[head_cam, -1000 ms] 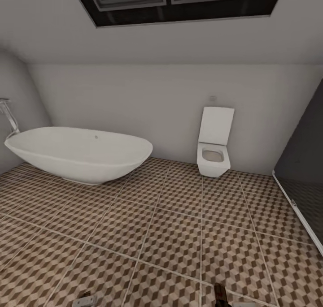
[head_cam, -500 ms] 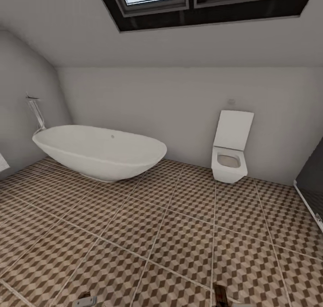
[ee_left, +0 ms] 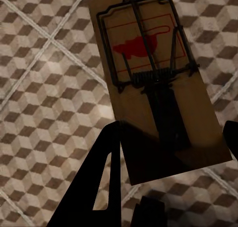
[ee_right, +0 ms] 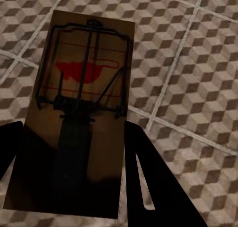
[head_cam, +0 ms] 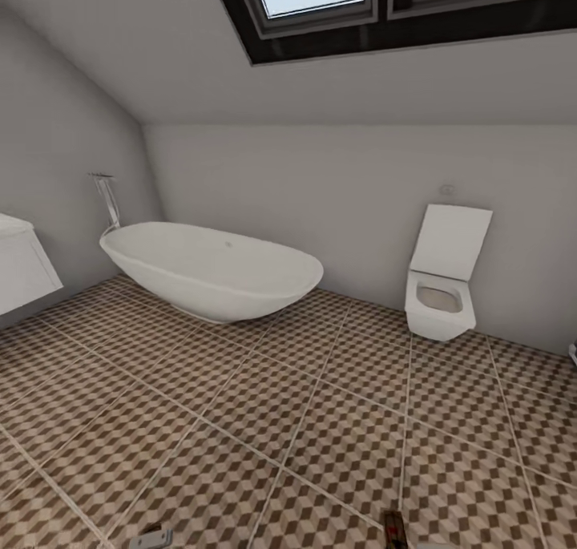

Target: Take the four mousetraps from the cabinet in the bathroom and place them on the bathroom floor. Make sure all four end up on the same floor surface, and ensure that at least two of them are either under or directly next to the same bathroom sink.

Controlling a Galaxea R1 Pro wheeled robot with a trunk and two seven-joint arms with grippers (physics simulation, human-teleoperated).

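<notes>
**Both arms carrying mousetraps over the patterned bathroom floor**

The left gripper [ee_left: 168,152] is gripping a flat tan wooden mousetrap with a dark metal spring bar and a red mouse mark [ee_left: 153,83]; its dark fingers [ee_left: 99,182] are pressing against the board's two long edges, and the trap is hanging above the brown, beige and white cube-patterned tiled bathroom floor [ee_left: 44,88]. The right gripper [ee_right: 69,172] is likewise clenching a second tan wooden mousetrap [ee_right: 84,103], with its fingers [ee_right: 148,182] closing on either side of the board, above the same tiles.

In the head view, the white oval bathtub [head_cam: 212,270] is serving as the landmark. It is sitting on the tiled floor against the grey wall, under the sloped ceiling with a dark-framed skylight [head_cam: 385,4]. A slim metal floor tap [head_cam: 108,200] is standing just beside the tub's far end. A white square wall-hung toilet [head_cam: 445,280] with its lid up is well apart from the tub, along the same wall. A corner of the white flat-panel vanity sink unit [head_cam: 22,268] is showing on the tub's opposite side, near the picture's edge.
</notes>
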